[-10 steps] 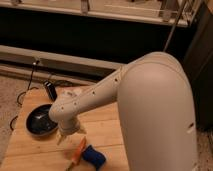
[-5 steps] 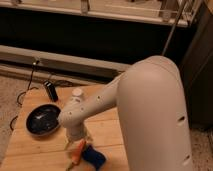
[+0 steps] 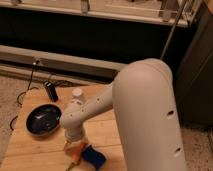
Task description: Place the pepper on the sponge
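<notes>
- Hand [image 3: 74, 146] hangs at the end of the white arm [image 3: 142, 115], low over the near part of the table [image 3: 35, 147], a little left of the middle of the scene.
- It stands about two-thirds open and is closing, but whether it grips anything I cannot tell; its lower end is hidden among the arm's wrist and the things beneath it.
- The pepper [image 3: 77, 154] shows right below the hand as a slim orange shape, tilted, with its lower end pointing toward the near left.
- Whether the pepper rests on the table or hangs clear of it cannot be made out.
- The sponge [image 3: 95, 156] lies on the table just right of the pepper, dark blue, at the near edge of the scene; its left edge looks to meet the pepper, though contact is not certain.
- A round black pan [image 3: 44, 119] sits on the table to the left of the hand, apart from both pepper and sponge.
- Farther back on the left, a small dark upright cylinder [image 3: 50, 91] stands near the table's far edge.
- A small white round-topped object [image 3: 77, 93] stands to the right of that cylinder, just beyond the arm's forearm.
- Black cables [image 3: 22, 95] trail over the floor off the table's far left corner.
</notes>
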Tool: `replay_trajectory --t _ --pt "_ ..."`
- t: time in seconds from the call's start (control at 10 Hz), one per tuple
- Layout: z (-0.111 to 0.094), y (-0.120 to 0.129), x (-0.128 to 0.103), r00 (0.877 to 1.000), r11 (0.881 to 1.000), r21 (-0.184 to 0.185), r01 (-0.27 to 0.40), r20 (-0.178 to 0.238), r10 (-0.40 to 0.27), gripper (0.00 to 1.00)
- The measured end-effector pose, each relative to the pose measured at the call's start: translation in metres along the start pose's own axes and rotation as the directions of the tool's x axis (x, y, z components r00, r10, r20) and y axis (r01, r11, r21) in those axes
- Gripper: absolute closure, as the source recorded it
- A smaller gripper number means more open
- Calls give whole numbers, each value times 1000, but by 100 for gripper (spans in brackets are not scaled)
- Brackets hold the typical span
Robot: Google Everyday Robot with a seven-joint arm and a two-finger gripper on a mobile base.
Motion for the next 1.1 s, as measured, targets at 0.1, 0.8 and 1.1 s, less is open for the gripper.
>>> replay_trajectory --t 0.1,0.8,1.1 --pt "1 0 -1 1000 1000 0 4 0 -4 51" --pt "-12 3 -13 998 998 23 61 20 -61 94" --pt "-23 9 -14 996 996 25 85 22 -85 94"
